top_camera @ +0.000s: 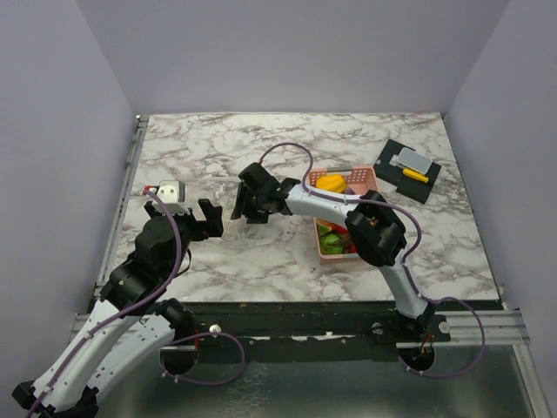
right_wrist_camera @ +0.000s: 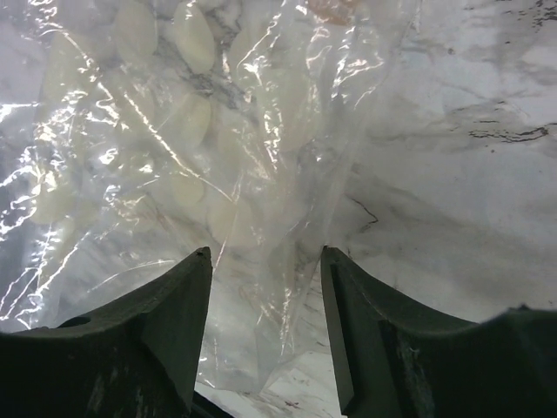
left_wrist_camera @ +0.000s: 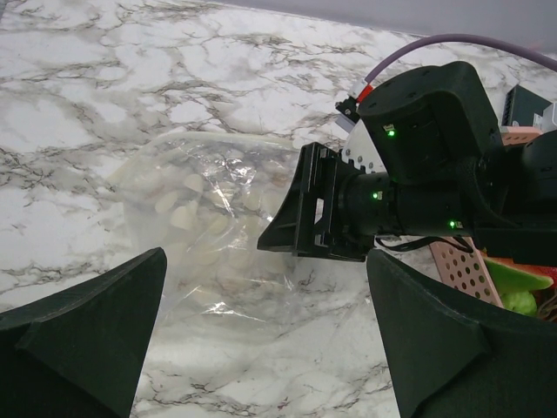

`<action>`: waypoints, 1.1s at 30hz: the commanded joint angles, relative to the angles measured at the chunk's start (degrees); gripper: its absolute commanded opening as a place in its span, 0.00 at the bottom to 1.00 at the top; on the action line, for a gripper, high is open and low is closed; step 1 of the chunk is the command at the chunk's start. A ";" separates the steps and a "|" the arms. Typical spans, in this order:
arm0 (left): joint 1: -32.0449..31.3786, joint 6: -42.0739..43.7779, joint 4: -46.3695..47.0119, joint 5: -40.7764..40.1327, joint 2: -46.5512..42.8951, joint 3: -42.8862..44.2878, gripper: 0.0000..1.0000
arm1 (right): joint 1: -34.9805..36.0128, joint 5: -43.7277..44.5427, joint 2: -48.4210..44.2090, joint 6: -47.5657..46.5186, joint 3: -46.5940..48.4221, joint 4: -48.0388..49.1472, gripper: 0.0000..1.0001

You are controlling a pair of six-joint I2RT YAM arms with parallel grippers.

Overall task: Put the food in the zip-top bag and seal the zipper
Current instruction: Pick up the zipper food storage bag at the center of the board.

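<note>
The zip-top bag (left_wrist_camera: 204,231) is a clear pouch with pale dots, lying flat on the marble between my two grippers; it barely shows in the top view. A thin pale strip, the zipper (left_wrist_camera: 222,138), runs along its far edge. My right gripper (right_wrist_camera: 265,252) is open, low over the bag (right_wrist_camera: 174,148), with a crumpled edge of the film between its fingers (right_wrist_camera: 174,322). My left gripper (left_wrist_camera: 265,261) is open and empty, just short of the bag and facing the right gripper (left_wrist_camera: 313,209). The food (top_camera: 334,237) lies in the pink basket (top_camera: 359,177): yellow, green and red pieces.
A black mat (top_camera: 407,171) with small grey and yellow items lies at the back right. A small white and grey block (top_camera: 167,189) on the left arm is its wrist camera. The basket's corner (left_wrist_camera: 461,270) shows beside the right arm. Grey walls enclose the table.
</note>
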 commanded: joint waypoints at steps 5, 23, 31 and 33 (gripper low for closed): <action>-0.05 -0.03 0.17 -0.80 0.36 -0.57 0.99 | -1.44 1.11 2.28 1.94 -1.34 1.35 0.53; -0.05 -0.27 0.17 -0.04 1.02 -0.63 0.99 | -2.64 1.87 -0.52 -0.34 -6.10 8.01 0.01; -0.05 0.16 0.16 0.01 1.80 -0.42 0.99 | -2.64 2.59 -10.19 -6.83 -14.15 12.42 0.01; -0.05 0.21 0.17 0.26 2.63 -0.12 0.99 | -2.69 2.96 -12.77 -8.59 -16.18 13.29 0.01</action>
